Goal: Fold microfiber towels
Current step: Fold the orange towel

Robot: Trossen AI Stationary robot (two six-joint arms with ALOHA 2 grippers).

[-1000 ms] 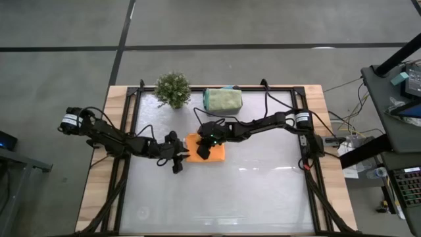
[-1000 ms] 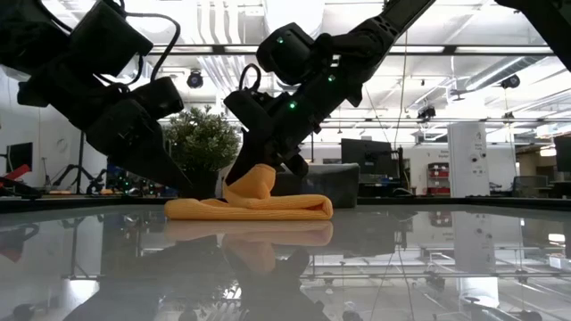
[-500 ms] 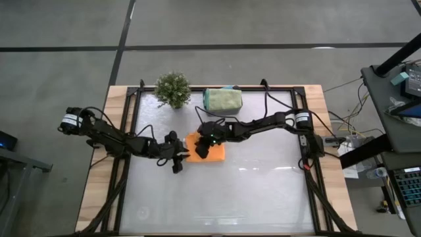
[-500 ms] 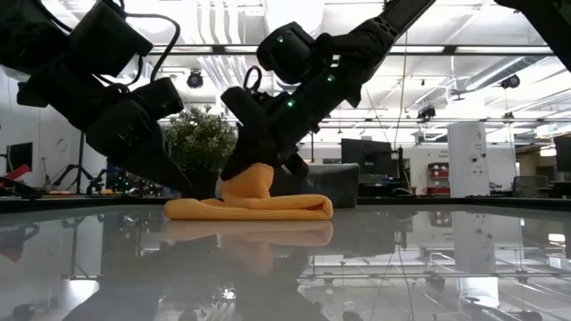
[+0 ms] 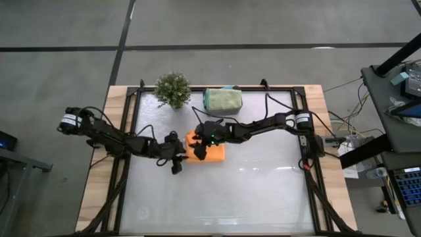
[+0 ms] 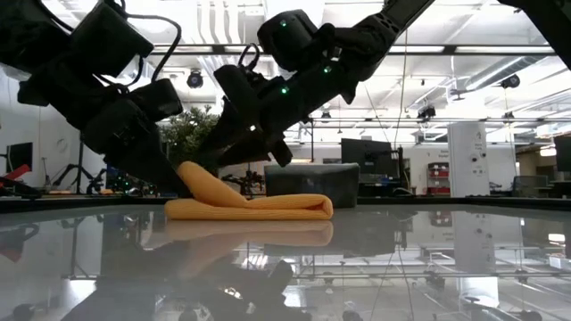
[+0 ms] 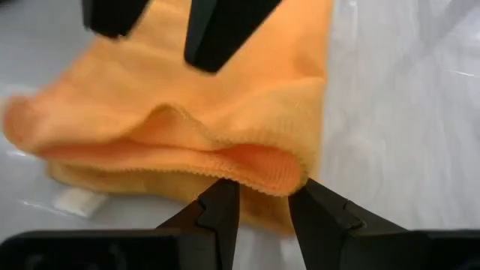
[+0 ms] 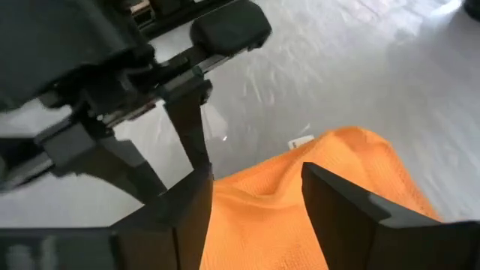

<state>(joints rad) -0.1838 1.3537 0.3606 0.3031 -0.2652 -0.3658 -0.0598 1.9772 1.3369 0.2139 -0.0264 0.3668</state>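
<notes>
The orange towel (image 5: 212,151) lies folded on the glass table (image 5: 263,191), left of centre and toward the far side. The left gripper (image 7: 262,206) is at the towel's raised left edge, its jaws part open. The right gripper (image 8: 255,184) hovers just above the towel, jaws apart and empty. A light green towel (image 5: 223,99) sits farther back.

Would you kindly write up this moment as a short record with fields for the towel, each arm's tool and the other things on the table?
towel in work: orange microfiber towel, folded, lying flat mid-table, one flap raised at its left end
left tool: fingers astride the towel's folded edge, left of the towel
right tool: open, above the towel, holding nothing
finished pile: folded light green towel at the far edge
bystander: small green potted plant, left of the green towel
</notes>
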